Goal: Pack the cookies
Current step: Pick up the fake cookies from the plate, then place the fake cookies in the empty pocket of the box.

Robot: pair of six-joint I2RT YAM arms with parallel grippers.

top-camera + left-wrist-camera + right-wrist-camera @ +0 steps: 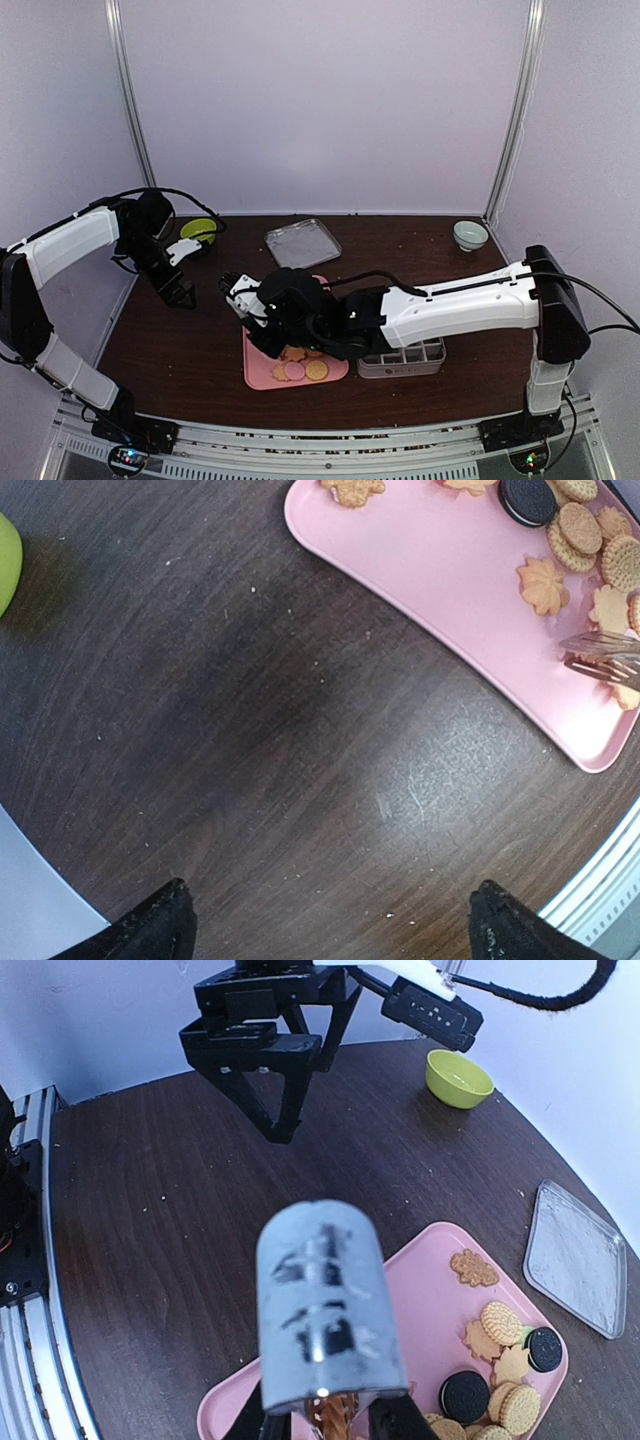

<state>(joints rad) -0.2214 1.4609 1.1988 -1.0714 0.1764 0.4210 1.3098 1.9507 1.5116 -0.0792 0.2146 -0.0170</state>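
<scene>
Tongs [320,1300] reach the cookies [500,1322]
Right jaws clamp the tongs to pinch one; left jaws spread wide, empty.

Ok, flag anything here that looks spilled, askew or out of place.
Nothing much stands out. The cookies in view all lie on the pink tray, none on the table. The only oddities: a few pale specks on the dark wood beside it, and the clear tray at the far side lying slightly skewed.

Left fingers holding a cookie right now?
No, the black left fingers stand wide apart with only the dark wooden table between them.
</scene>
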